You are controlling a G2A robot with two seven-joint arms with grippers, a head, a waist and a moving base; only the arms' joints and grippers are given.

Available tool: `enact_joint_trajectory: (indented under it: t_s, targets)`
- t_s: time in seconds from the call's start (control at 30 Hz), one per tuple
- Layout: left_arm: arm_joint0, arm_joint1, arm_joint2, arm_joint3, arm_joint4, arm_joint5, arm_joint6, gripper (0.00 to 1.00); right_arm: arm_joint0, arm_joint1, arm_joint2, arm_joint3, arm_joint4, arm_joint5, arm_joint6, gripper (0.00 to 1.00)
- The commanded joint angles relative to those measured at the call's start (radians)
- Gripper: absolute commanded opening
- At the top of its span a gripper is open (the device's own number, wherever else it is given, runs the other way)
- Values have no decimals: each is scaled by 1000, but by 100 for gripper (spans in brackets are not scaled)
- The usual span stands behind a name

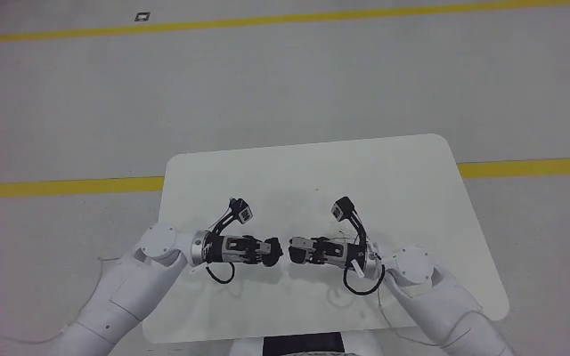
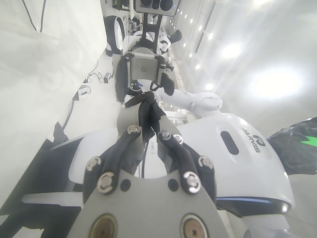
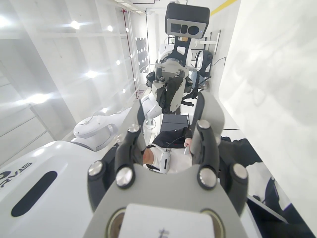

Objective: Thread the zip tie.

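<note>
from above, my two arms meet tip to tip over the near half of the white rounded table (image 1: 392, 178). my left pincer (image 1: 272, 252) and my right pincer (image 1: 298, 251) face each other, just apart.

the left wrist view adds the detail: my left fingers (image 2: 146, 115) are pressed together to a point, and i cannot tell whether anything thin is pinched there. beyond them my right pincer looks back with its jaws spread wide. the right wrist view agrees: my right fingers (image 3: 201, 110) stand well apart, with the left pincer's closed tips framed between them.

the thin black plastic zip tie (image 2: 44, 8) lies flat on the tabletop, well apart from both pincers, with its small square head at one end. a second thin black strand (image 2: 23, 1) runs beside it. i cannot tell if the two are one piece.
</note>
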Motion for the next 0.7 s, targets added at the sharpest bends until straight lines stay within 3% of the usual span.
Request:
enact_joint_trajectory:
  t_s: [0.0, 0.23, 0.4, 0.67]
  targets:
    - [3, 1, -3, -2, 0, -2, -1, 0, -7, 2, 9, -4, -1, 1, -3, 100]
    - [8, 3, -11, -6, 6, -14, -4, 0, -23, 6, 21, -10, -1, 1, -9, 100]
    - [9, 4, -16, -6, 17, -67, -38, 0, -26, 6, 24, -8, -2, -10, -24, 100]
    - [9, 4, -16, -6, 17, -67, -38, 0, -26, 6, 24, -8, -2, -10, -24, 100]
